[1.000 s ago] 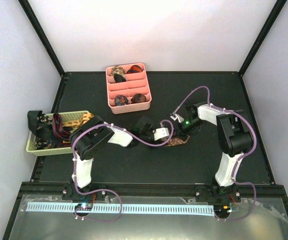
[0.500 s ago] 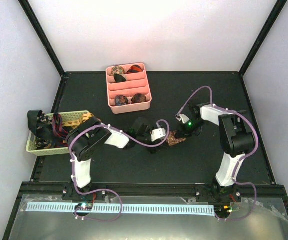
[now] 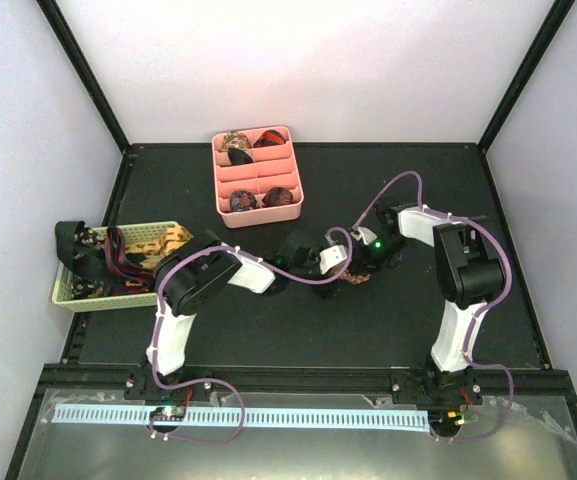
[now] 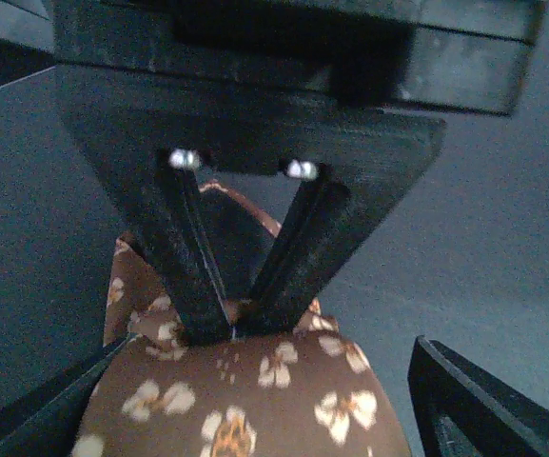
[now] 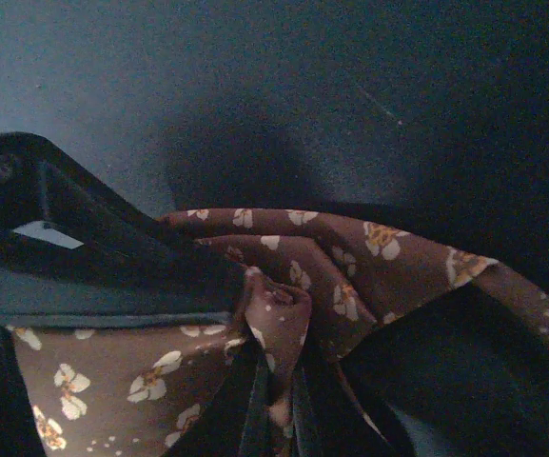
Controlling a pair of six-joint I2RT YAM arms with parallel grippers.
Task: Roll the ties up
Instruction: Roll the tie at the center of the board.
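Note:
A brown necktie with pale flowers (image 3: 352,281) lies bunched at mid-table between both grippers. In the left wrist view the tie (image 4: 255,400) fills the bottom, and my left gripper (image 4: 231,328) is open, the right gripper's fingertips pinching a fold of it. In the right wrist view my right gripper (image 5: 279,381) is shut on a bunched fold of the same tie (image 5: 350,257). From above, the left gripper (image 3: 340,268) and the right gripper (image 3: 360,272) meet over the tie. Several rolled ties (image 3: 242,201) sit in the pink tray (image 3: 257,176). More ties (image 3: 118,255) lie in the woven basket (image 3: 148,238).
The pink divided tray stands at the back, left of centre. The pale basket hangs over the table's left edge. Purple cables (image 3: 388,195) loop over both arms. Black frame posts rise at the back corners.
My left gripper has moved right towards the right gripper, and the tie has bunched up shorter between them. The right arm has shifted only slightly.

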